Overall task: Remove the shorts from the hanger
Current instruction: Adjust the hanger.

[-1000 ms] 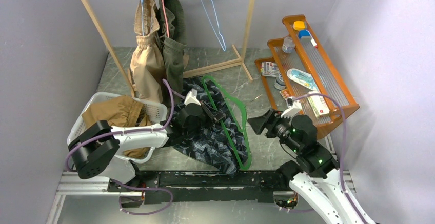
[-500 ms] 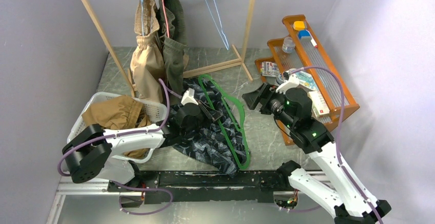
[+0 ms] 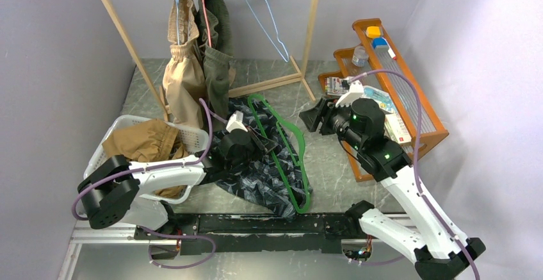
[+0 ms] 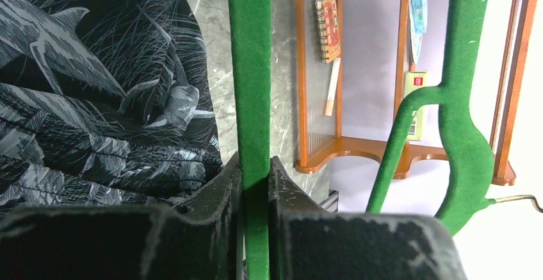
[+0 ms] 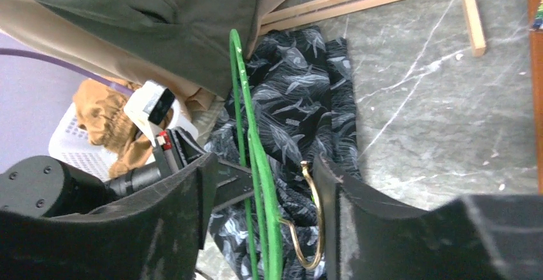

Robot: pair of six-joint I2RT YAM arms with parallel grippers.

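Note:
The dark patterned shorts [image 3: 256, 174] lie crumpled on the floor with the green hanger [image 3: 285, 158] across them. My left gripper [image 3: 259, 140] is shut on the hanger's bar [image 4: 250, 68], the patterned shorts [image 4: 96, 100] just left of it. My right gripper [image 3: 314, 116] hovers open to the hanger's right. In its view the green hanger [image 5: 256, 158] and gold hook [image 5: 310, 229] show between the fingers of the right gripper [image 5: 262, 190], nothing clamped. Beige shorts [image 3: 181, 81] and olive shorts [image 3: 218, 68] hang on the rack. Tan shorts [image 3: 144, 142] lie in the basket.
A white laundry basket [image 3: 121, 126] stands at the left. The wooden rack [image 3: 312, 30] at the back carries an empty blue hanger [image 3: 266, 11]. An orange tiered shelf [image 3: 416, 110] with small items stands at the right, close behind my right arm.
My right arm has lifted and swung back toward the shelf, its gripper now up beside the hanger's top. The left gripper has kept its hold; the hanger shifted slightly.

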